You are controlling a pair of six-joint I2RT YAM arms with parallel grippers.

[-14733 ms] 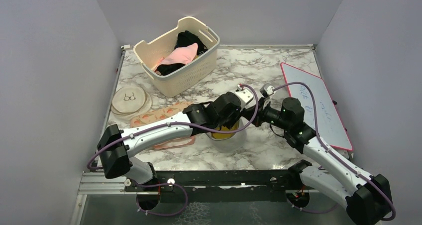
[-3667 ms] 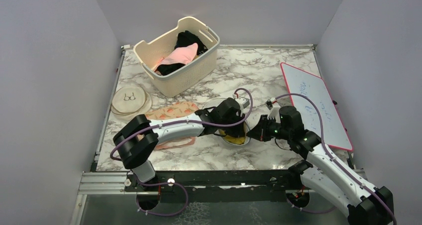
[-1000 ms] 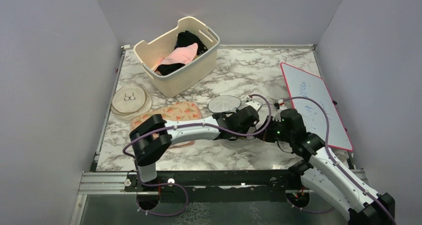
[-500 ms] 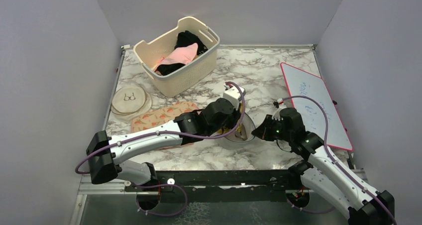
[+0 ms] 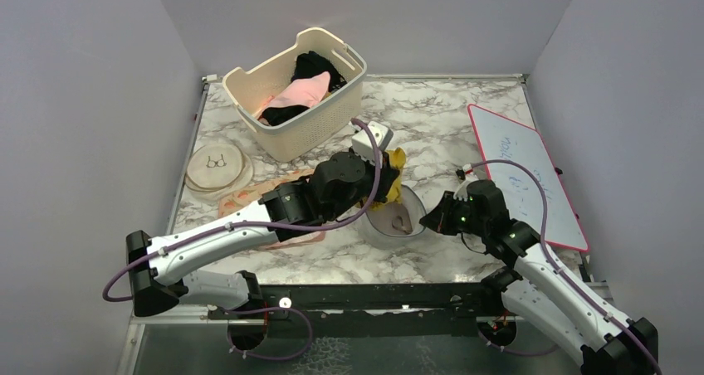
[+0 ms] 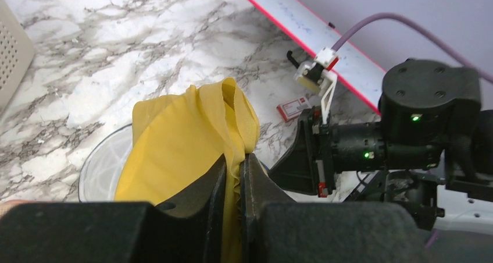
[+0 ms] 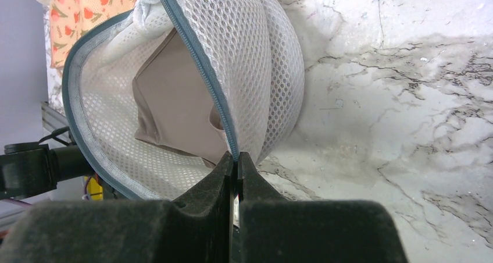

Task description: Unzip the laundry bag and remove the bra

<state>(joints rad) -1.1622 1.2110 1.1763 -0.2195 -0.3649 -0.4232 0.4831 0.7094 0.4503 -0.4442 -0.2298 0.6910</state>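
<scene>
The laundry bag (image 5: pixel 383 228), white mesh with a blue-grey zip rim, lies open at the table's front middle. It also shows in the right wrist view (image 7: pixel 256 71). My right gripper (image 5: pixel 427 219) is shut on the bag's zip rim (image 7: pixel 235 158) at its right side. My left gripper (image 5: pixel 380 191) is shut on a yellow bra (image 5: pixel 392 178) and holds it above the bag's far edge. The yellow fabric is pinched between the fingers in the left wrist view (image 6: pixel 186 129). A beige garment (image 7: pixel 174 100) lies inside the bag.
A cream basket (image 5: pixel 290 147) with pink and black clothes stands at the back left. A cream disc (image 5: pixel 217 166) and a peach patterned pouch (image 5: pixel 249 197) lie at the left. A red-edged whiteboard (image 5: pixel 523 172) lies at the right, with a small red card (image 6: pixel 293 107) near it.
My left gripper has risen out of the bag, pulling the yellow bra up with it. The right gripper has kept its hold on the rim.
</scene>
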